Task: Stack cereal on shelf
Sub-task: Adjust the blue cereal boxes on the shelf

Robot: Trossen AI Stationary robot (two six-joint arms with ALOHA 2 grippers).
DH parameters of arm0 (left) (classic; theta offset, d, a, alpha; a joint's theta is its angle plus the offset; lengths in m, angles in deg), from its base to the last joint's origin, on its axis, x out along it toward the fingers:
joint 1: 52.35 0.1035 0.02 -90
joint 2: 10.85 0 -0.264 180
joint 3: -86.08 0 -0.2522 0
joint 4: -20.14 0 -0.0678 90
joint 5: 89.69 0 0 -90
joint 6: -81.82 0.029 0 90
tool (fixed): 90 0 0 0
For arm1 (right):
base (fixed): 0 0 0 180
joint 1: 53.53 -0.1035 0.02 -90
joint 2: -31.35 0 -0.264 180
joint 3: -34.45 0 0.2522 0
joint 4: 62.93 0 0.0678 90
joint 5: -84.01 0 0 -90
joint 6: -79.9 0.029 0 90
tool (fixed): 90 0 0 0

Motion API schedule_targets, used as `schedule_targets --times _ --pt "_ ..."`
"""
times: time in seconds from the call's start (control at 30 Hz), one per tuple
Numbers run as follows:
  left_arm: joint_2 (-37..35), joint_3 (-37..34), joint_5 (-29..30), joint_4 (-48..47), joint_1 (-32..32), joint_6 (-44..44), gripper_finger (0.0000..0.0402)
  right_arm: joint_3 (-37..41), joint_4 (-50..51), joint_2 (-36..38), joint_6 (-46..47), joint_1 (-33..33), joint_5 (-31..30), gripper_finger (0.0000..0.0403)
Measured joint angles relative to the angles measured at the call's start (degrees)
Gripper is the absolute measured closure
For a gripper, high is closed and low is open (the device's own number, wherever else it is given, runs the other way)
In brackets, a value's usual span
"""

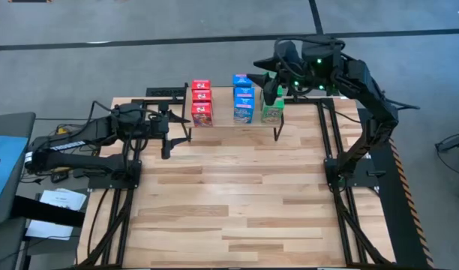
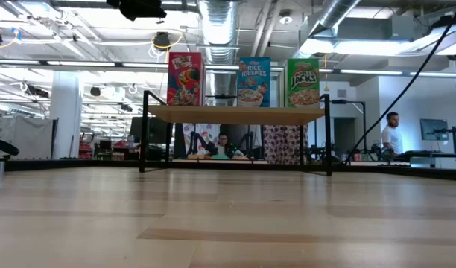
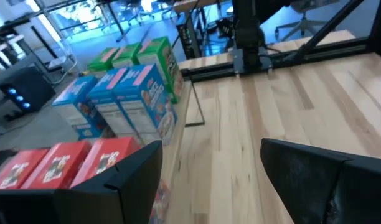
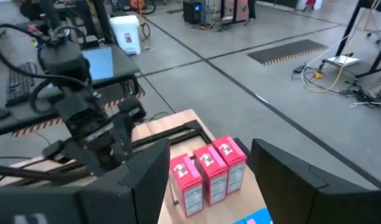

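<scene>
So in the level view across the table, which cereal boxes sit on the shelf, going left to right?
Red cereal box → blue Rice Krispies box → green Apple Jacks box, all upright on the shelf.

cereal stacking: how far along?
Looks done: red boxes, blue boxes and green boxes all stand in rows on the shelf. Nothing is in hand: the left gripper is open beside the shelf, the right gripper open above the green row. No boxes left on the table.

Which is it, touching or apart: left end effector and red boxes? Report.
Apart. The high view shows the left end effector beside the shelf, with a narrow gap between it and the red boxes.
</scene>
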Motion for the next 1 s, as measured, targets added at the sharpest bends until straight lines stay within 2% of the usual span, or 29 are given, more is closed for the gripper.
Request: schedule_targets --times 0.2,0.5,0.73,1.0 --pt "0.65 0.04 -0.73 4.21 -0.02 -0.63 0.0140 -0.04 -0.28 -1.36 0.02 1.35 0.07 0.0152" --pt "0.60 0.04 2.82 8.03 -0.02 -2.97 0.0140 -0.07 2.25 -3.77 -4.46 1.83 0.13 0.0152" --pt "0.60 0.04 4.99 7.98 0.00 -3.02 0.0140 -0.09 10.03 -3.70 -9.85 5.91 0.12 0.0152" --pt "0.60 0.04 5.02 4.76 -0.02 -3.15 0.0140 -0.19 15.35 -4.72 -10.44 9.50 0.19 0.0152"
